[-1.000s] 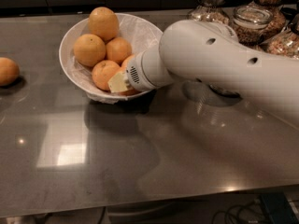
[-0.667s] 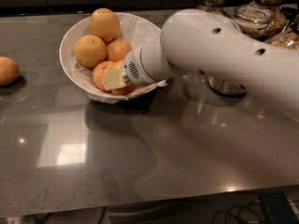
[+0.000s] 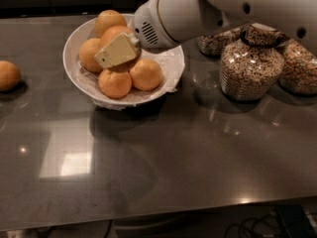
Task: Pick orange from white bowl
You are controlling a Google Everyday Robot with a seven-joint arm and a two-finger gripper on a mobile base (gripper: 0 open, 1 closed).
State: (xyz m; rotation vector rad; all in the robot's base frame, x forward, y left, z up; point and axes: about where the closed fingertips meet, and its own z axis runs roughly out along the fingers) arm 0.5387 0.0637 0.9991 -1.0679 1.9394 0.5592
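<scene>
We see the gripper (image 3: 117, 51) above the white bowl (image 3: 172, 66), pressed against the orange (image 3: 116, 32); we cannot tell its grip. Other oranges (image 3: 146, 74) crowd close around. A loose orange (image 3: 9, 76) lies on the table (image 3: 173, 148); jars (image 3: 251, 63) stand right.

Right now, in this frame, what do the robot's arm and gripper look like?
The arm is a thick, glossy white rounded shell with a few small dark round holes. Its wrist end has a grille of dark slots and a thin seam ring. The gripper, over the white bowl, ends in a pale yellow, flat-faced block. No cables show.
</scene>
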